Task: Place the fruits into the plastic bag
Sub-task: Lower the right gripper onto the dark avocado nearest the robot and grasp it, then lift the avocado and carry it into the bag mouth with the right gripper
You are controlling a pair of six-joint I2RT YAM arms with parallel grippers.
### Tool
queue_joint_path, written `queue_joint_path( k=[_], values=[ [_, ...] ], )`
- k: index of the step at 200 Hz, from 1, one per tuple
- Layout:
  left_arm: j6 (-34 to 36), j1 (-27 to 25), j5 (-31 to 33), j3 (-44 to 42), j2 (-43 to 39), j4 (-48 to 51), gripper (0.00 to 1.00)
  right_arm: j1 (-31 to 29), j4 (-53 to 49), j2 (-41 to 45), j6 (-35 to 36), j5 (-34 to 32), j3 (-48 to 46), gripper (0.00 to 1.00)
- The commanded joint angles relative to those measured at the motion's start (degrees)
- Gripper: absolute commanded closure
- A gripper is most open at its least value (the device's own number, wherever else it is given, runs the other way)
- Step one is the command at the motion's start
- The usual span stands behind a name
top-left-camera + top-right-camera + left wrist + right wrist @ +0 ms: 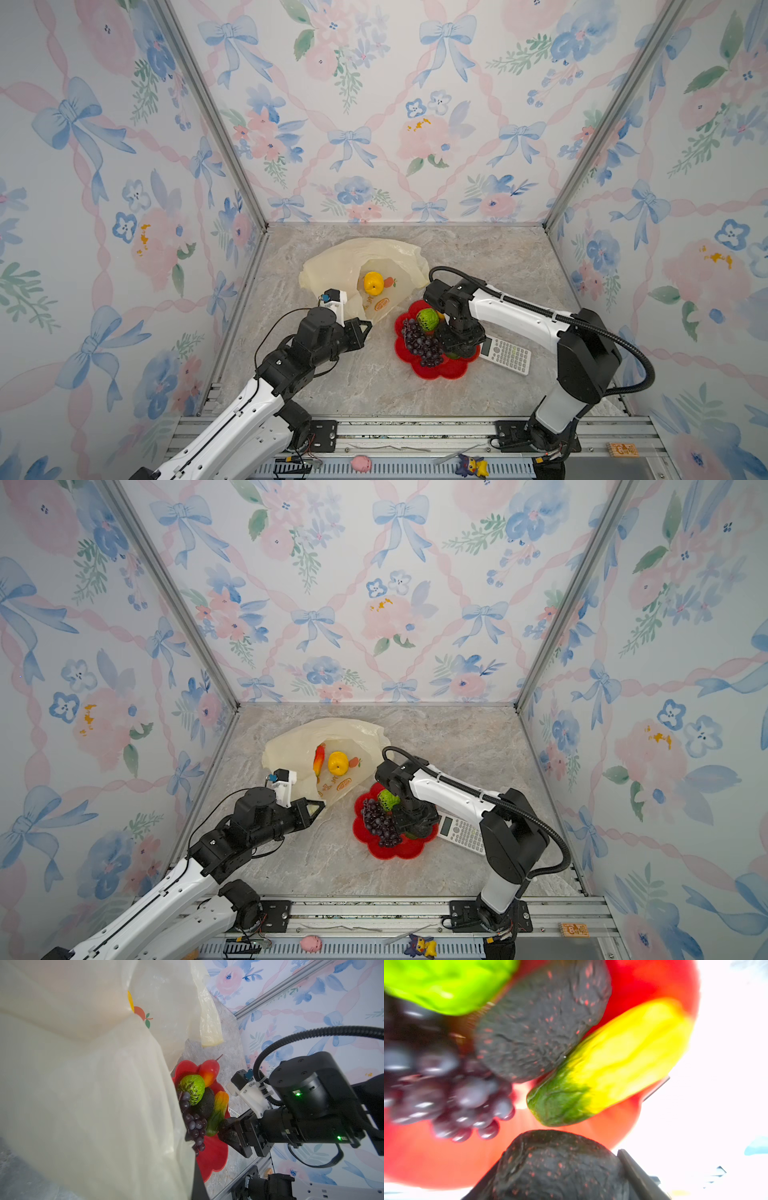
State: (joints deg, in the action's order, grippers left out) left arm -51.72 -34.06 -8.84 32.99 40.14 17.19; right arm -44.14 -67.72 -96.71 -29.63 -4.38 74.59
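The plastic bag [357,257] [299,737] lies at the back with its mouth held up by my left gripper [365,326] [318,808], shut on its rim. Inside it lie a yellow lumpy fruit [372,283] and a red-yellow mango [318,759]. My right gripper [459,347] [556,1172] reaches down into the red dish [432,372], shut on a dark avocado [560,1167]. Also in the dish are a grape bunch [422,345] [446,1095], a green ball [428,319] [192,1088], another avocado [539,1022], a green-orange mango [218,1111] and a red fruit [208,1072].
A white calculator [505,355] lies right of the dish, under the right arm. A pink toy [360,462] and a purple-yellow figure [471,466] sit on the front rail. Flowered walls close off the left, right and back.
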Motion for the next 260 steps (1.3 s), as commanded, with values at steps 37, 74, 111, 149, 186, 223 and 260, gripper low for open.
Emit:
queue_joint_path(
  k=[37,74,111,149,186,223,260],
  values=[
    [-0.1,0.3,0.1,-0.4,-0.6,-1.0,1.0,4.8,3.4,6.0,-8.8,15.1,4.0,0.31],
    [0.1,0.2,0.1,-0.3,-0.8,-1.0,1.0,6.7,12.8,6.9,-18.2,23.9,4.9,0.32],
    [0.5,0.3,-0.2,0.0,-0.3,-1.0,1.0,7.1,26.5,5.6,-30.3,30.7,4.3,0.33],
    [0.7,0.3,-0.4,0.1,0.0,-1.2,1.0,6.8,40.1,2.4,-41.0,34.2,3.2,0.33],
    [1.0,0.3,-0.6,0.3,0.0,-1.2,1.0,5.0,46.6,-4.5,-45.9,35.7,7.3,0.33],
    [1.6,0.2,-0.9,0.7,0.2,-1.2,1.0,2.9,50.8,-11.2,-49.4,36.0,12.8,0.33],
    [2.0,0.3,-1.8,0.9,1.0,-1.2,1.0,1.5,59.4,-17.0,-56.8,36.2,15.4,0.34]
  ],
)
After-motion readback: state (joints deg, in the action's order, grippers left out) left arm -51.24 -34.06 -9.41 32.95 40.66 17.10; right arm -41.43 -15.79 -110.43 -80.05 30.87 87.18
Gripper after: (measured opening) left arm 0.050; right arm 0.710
